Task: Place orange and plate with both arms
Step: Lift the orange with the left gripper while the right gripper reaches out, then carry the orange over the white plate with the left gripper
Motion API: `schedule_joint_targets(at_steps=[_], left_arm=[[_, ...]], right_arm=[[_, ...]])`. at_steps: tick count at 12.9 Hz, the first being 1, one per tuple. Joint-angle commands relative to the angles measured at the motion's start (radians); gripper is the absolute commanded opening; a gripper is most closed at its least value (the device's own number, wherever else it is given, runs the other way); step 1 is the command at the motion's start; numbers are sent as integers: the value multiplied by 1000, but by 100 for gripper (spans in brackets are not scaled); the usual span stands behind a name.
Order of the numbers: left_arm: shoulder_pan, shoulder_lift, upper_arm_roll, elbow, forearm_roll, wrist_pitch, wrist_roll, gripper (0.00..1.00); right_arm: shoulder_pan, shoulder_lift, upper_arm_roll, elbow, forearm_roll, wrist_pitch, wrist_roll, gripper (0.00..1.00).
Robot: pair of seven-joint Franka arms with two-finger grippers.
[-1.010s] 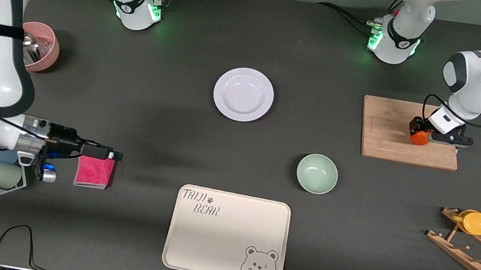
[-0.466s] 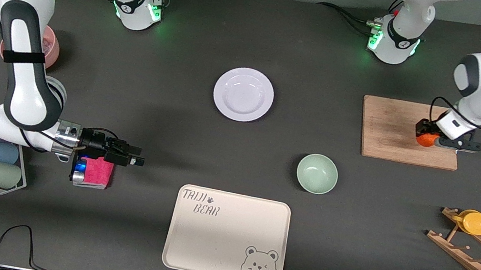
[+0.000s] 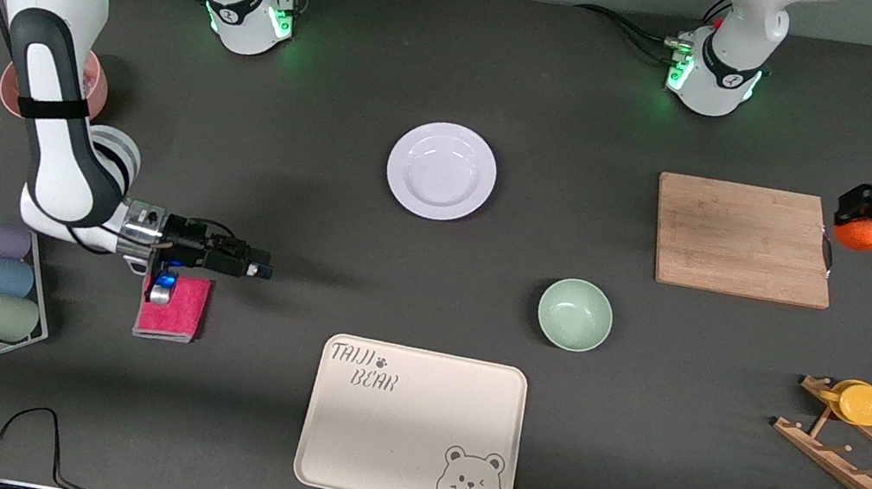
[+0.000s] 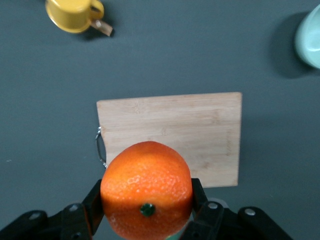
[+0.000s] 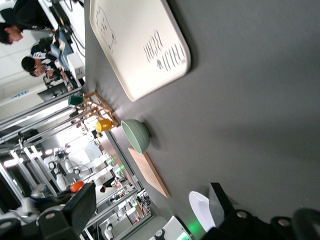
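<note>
Pale plate (image 3: 441,170) flat mid-table; probably stiff, slick, best pinched at the rim. Right gripper (image 3: 257,271), jaws apart, low over bare table beside pink cloth (image 3: 172,307). Left gripper (image 3: 866,227) aloft past cutting board (image 3: 743,239), clamped on firm, light orange (image 4: 146,188).

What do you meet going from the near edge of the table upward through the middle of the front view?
Cream rectangular bear tray → mint-green round bowl → pale lavender-white round plate.
</note>
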Motion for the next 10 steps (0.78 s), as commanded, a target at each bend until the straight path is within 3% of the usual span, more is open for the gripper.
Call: schedule_joint_targets(at_steps=[1,4,6,8,10], left_arm=[[-13,42,-74,192,-6,-159,-77,40],[-36,61,-247,203,-74,-142,-284,40],[-66,117,-404,206,-85,-71,-514,40],[-115,215,-551,226,-79,30,-761,40],[-207,328,-616,242,-45,151,-960,40]], right_arm=[[2,-93,-4,-171,52,-2,-163,100],[7,-144,-4,-294,108,-2,-313,100],[14,-194,-3,-401,202,-2,-465,100],[39,-225,-4,-474,240,-2,-571,100],[66,-208,-3,-499,289,-2,-713,100]])
